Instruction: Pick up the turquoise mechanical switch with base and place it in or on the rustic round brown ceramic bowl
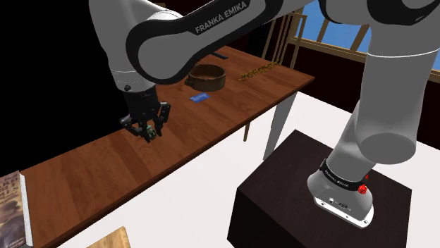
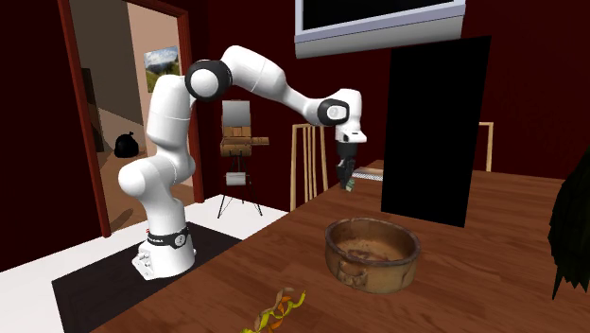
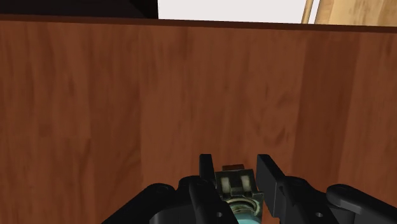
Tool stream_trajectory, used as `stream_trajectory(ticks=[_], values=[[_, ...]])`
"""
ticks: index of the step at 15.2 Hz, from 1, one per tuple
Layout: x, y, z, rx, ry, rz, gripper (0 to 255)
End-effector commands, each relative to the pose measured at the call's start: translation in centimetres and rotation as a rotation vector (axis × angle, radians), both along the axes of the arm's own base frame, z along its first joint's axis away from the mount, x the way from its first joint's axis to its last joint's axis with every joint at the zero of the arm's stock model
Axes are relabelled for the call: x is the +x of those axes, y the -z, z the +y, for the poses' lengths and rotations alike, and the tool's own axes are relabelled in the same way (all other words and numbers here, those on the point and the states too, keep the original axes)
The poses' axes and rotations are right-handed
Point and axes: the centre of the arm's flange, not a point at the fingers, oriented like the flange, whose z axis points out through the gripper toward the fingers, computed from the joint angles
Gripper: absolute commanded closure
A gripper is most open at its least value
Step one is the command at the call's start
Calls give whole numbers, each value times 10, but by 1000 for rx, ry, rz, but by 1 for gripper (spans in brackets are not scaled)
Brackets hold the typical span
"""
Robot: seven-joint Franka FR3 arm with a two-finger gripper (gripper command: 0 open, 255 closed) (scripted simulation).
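The switch (image 3: 238,189) is a small blocky thing, pinched between the two black fingers of the hand (image 3: 235,170). Its body is a pale olive-cream with two upright slots on the face. There is a dark brown edge at the end furthest from the palm, and a round turquoise part ringed in grey metal sits nearest the palm. In the shoulder view it shows only as a small greenish speck at the fingertips.

The fingers press on it from both sides, so the hand is closed around the switch and not spread. It hangs over the bare wood of the table (image 1: 106,165), well apart from the bowl (image 1: 206,76). The bowl is a round brown one with a rough, mottled inside, and it stands further along the table toward the shoulder view's right. A small flat blue thing (image 1: 199,98) lies on the wood between the hand and the bowl.

The one piece of writing that can be read is "FRANKA EMIKA" in white capitals on the dark band of the arm (image 1: 220,19). The ring at the foot of the arm, on the black stand (image 1: 282,197), carries lettering too small to read.
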Motion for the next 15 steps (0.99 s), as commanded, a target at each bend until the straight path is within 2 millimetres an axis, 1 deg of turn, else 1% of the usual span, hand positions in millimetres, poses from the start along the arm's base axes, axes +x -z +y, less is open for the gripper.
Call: stream_trajectory(ticks=[1,15], values=[[0,-11,1,0,0,0,255],[0,-85,1,0,0,0,255]])
